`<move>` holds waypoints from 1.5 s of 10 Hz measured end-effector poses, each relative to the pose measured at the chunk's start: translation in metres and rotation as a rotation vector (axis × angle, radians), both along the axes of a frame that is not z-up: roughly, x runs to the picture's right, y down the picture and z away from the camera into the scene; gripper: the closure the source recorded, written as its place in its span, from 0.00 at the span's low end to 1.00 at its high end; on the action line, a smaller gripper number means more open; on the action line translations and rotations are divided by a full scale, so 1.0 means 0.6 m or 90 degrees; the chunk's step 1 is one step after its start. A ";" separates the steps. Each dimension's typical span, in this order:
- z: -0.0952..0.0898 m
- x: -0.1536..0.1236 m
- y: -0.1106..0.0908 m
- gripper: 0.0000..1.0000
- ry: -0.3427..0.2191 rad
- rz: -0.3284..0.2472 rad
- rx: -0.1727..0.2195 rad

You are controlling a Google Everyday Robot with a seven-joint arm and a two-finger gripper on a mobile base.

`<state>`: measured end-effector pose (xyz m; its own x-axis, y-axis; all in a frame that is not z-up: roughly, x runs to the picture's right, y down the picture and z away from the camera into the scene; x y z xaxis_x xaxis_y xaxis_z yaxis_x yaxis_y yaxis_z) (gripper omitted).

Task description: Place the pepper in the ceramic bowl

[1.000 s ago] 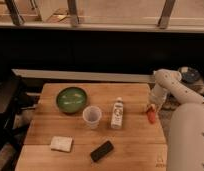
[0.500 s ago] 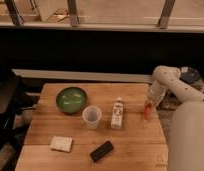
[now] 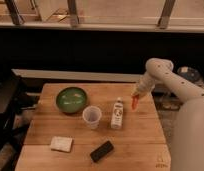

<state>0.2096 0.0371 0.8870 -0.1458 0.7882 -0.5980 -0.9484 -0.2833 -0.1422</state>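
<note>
Lifted off the right edge of the wooden table (image 3: pixel 140 131), the pepper (image 3: pixel 134 103) now hangs clamped in the gripper (image 3: pixel 136 96), fingers closed on it, and next needs carrying left over the ceramic bowl (image 3: pixel 59 99).

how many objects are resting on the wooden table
5: dark green ceramic bowl back left, translucent plastic cup centre, white bottle beside it, pale block front left, black slab front. The gripper, right of the bottle, holds the red-orange pepper. None seems hidden.
</note>
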 end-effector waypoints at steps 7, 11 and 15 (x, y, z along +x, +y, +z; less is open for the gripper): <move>-0.023 -0.149 -0.070 1.00 -0.100 0.005 0.051; -0.022 -0.148 -0.070 1.00 -0.099 0.004 0.053; -0.029 -0.250 -0.138 1.00 -0.140 -0.021 0.122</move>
